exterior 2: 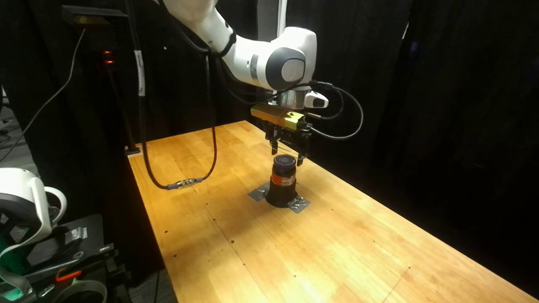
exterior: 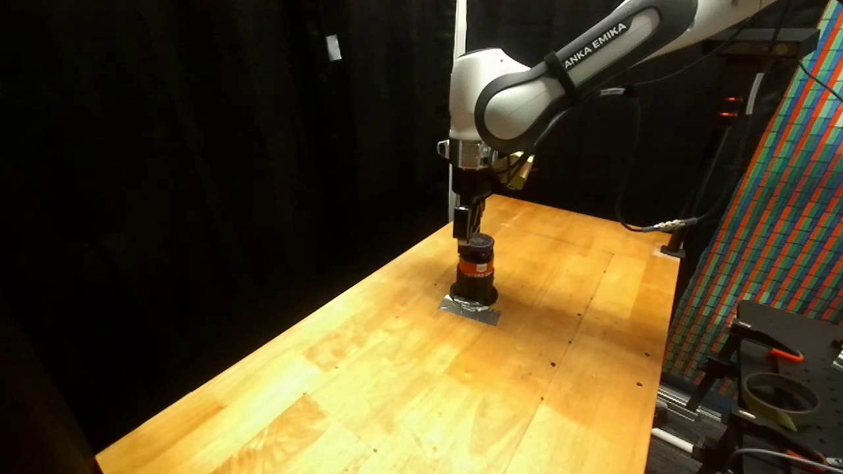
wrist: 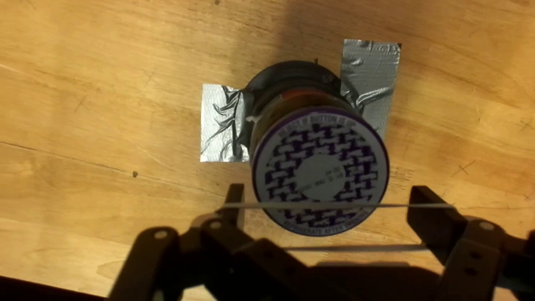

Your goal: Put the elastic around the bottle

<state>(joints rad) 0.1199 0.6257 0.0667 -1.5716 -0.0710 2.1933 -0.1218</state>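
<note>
The bottle is small, squat and dark with an orange-brown band. It stands upright on the table in both exterior views. In the wrist view its patterned purple-and-white lid faces me. My gripper is open, fingers wide apart, pointing down. The pale elastic is stretched between the fingers in two strands, one crossing over the lid in the view and one nearer the palm. In an exterior view the gripper is just above and behind the lid, the elastic above it. The elastic's outer ends are partly hidden by the fingers.
The bottle sits in a dark round base held to the wooden table by silver tape strips. The tape also shows in the exterior views. A side cart with a tape roll stands beside the table. A cable hangs near the arm.
</note>
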